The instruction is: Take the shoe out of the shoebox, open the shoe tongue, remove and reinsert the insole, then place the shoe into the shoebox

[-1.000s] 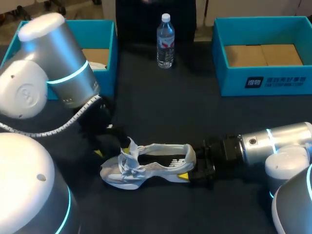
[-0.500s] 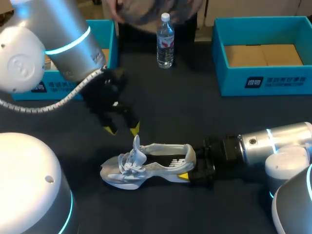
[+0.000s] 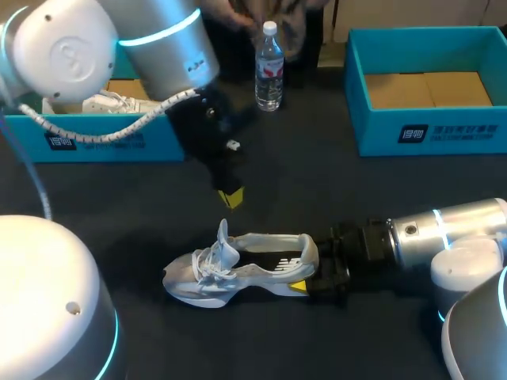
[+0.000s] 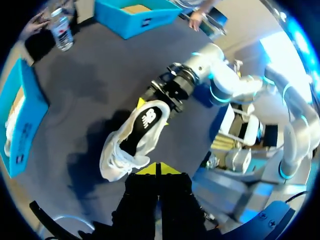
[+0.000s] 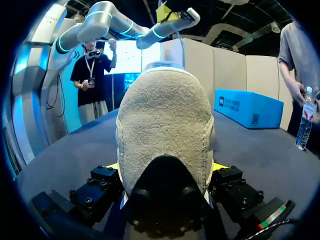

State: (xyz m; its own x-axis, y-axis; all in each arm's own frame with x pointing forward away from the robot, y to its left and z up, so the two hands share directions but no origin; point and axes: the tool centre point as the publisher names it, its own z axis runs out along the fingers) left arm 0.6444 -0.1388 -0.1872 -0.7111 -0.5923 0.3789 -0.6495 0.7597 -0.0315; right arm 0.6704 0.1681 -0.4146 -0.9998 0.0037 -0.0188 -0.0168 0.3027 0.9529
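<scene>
Shoe location: a white and grey lace-up shoe [image 3: 238,269] is being kept low on the dark cloth-covered surface [image 3: 317,190], near the front middle. Its heel is being pointed toward the right arm and its toe toward the left side. The tongue [image 3: 222,234] is being held up, clear of the laces. From the left wrist view a dark insole is being shown through the opening.

Right tool [image 3: 317,277]: the shoe's heel is being pinched between its two yellow-tipped fingers, one at each side of the padded heel collar, as seen in the right wrist view.

Left tool [image 3: 230,198]: it is being held above the surface, just behind the tongue and apart from it. Its yellow tips are being pressed together with nothing between them. In the left wrist view the shoe is lying ahead of this tool.

Other items: an open teal cardboard shoebox [image 3: 428,131] is being kept at the far right, its brown base showing. A second teal shoebox [image 3: 95,142] is sitting at the far left, with another white shoe [image 3: 111,103] inside. A clear plastic water bottle [image 3: 269,67] is standing upright between the two boxes.
</scene>
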